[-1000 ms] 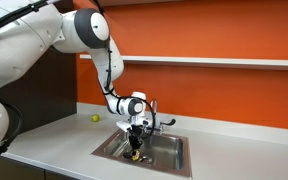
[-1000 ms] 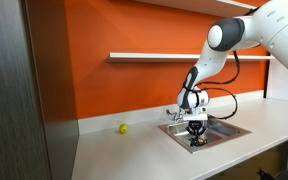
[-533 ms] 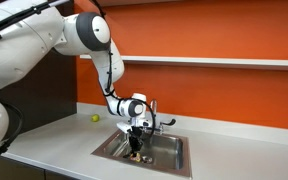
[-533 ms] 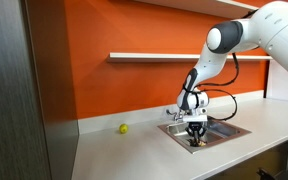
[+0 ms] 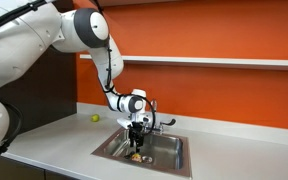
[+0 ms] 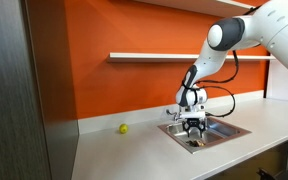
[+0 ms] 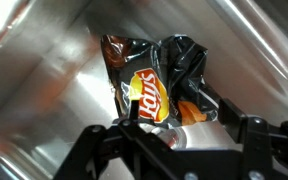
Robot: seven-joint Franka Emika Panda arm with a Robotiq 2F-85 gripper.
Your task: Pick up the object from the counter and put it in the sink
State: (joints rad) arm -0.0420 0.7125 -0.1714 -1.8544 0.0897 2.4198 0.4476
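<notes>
Your arm (image 5: 108, 68) bends down over the sink (image 5: 170, 152), gripper (image 5: 136, 143) pointing straight down, jaws spread wide, empty. The object (image 7: 154, 85) lies on the sink floor just beneath.

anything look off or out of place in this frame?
Two things. A crumpled, creased dark snack bag lies on the floor of the sink, an odd place for litter, under the open gripper. A small yellow-green ball sits alone on the counter. No spill or damage visible.
</notes>
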